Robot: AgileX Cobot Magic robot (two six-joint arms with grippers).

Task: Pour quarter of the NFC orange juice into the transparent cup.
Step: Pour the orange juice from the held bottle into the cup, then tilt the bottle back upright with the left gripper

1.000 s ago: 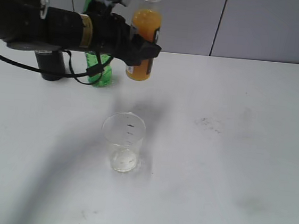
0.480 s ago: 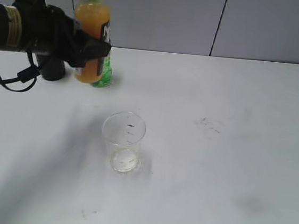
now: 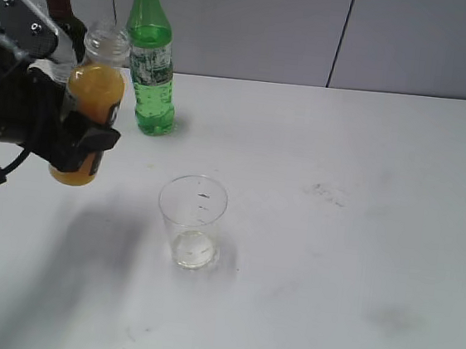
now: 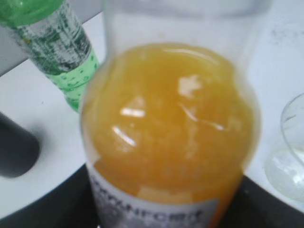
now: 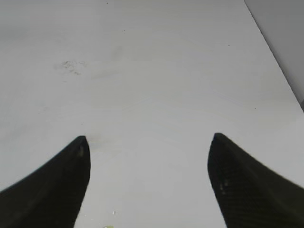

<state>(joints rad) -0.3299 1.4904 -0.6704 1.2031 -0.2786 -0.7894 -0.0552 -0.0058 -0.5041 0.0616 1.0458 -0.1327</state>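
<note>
— Right, starting big: white table (image 3: 360, 238), running from the near edge to the grey wall panels at the far side, smudged with faint dark marks right of centre.

— And on the left?

— Left arm, black and bulky, reaching in from the left edge. Left gripper (image 3: 82, 144) clamped round the lower half of the NFC orange juice (image 3: 90, 109), fingers (image 3: 95, 139) pressed against the label on either side. Bottle lifted clear of the table, tilted slightly with the open neck leaning right, no cap on. Orange liquid up to the shoulder.

— Seen closer?

— From the left wrist, same bottle (image 4: 171, 137) filling most of the view, blurred, label lettering just readable at the bottom.

— Further back?

— Dark wine bottle (image 3: 58, 2) at the far left, partly behind the arm. Green bottle (image 3: 151, 66) with a yellow cap just right of it, upright, near the wall.

— Cup?

— Transparent cup (image 3: 191, 220) upright near the middle of the table, right of and nearer than the held bottle, well apart from it. Small black marks down its side, only a pale trace at the bottom. Also glimpsed at the right edge of the left wrist view (image 4: 289, 152).

— Right side?

— Right gripper (image 5: 149, 175) spread wide over bare table, nothing between the two dark fingertips (image 5: 61, 185).
</note>
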